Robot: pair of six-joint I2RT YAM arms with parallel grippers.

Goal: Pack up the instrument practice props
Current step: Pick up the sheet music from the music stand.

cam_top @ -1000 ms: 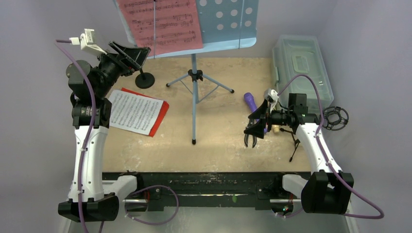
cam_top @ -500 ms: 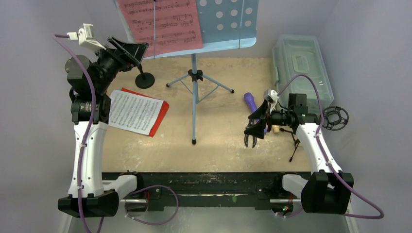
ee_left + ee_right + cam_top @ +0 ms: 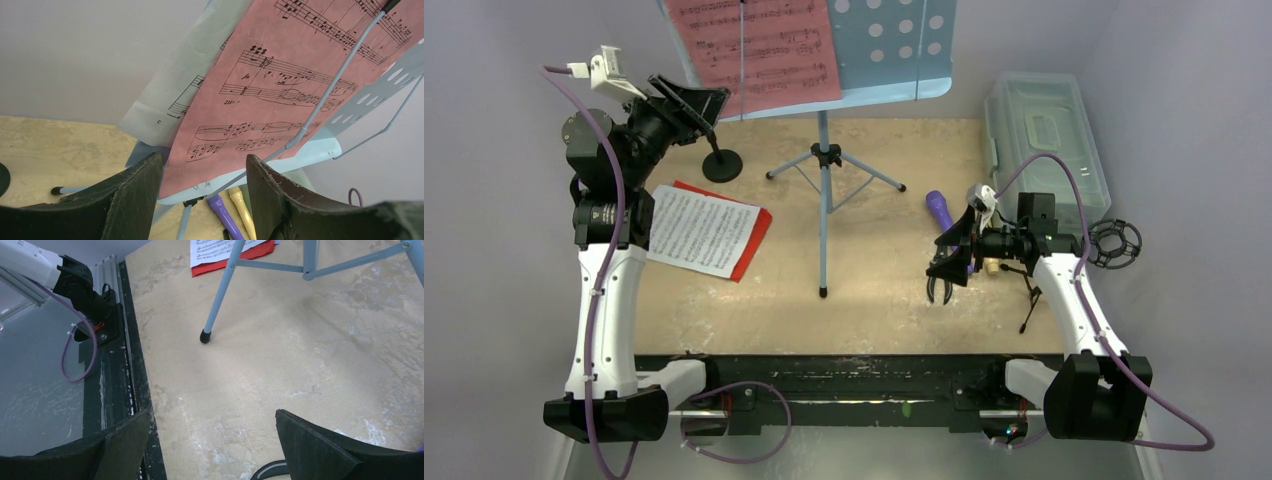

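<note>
The light-blue music desk (image 3: pixel 894 50) stands on its tripod legs (image 3: pixel 824 200) at the back, with a red page (image 3: pixel 759 50) and a white page (image 3: pixel 165 100) behind it on the desk. My left gripper (image 3: pixel 699 100) is raised at the red page's (image 3: pixel 260 100) lower left corner; in the left wrist view the left gripper (image 3: pixel 202 175) is open, its fingers either side of that corner, contact unclear. A white page over a red one (image 3: pixel 699 230) lies on the table. My right gripper (image 3: pixel 942 290) hangs open over the black-handled pliers by the purple microphone (image 3: pixel 939 210) and cream microphone (image 3: pixel 243 215).
A translucent grey-green box (image 3: pixel 1044 130) sits shut at the back right. The round-base pole (image 3: pixel 721 165) stands below my left gripper. A black mic tripod (image 3: pixel 1029 295) and a round shock mount (image 3: pixel 1116 243) lie by the right arm. A stand leg's foot (image 3: pixel 205 336) rests near the front rail.
My left gripper's fingers have drawn somewhat closer together and the left wrist has shifted slightly by the desk's corner. The right arm has not moved.
</note>
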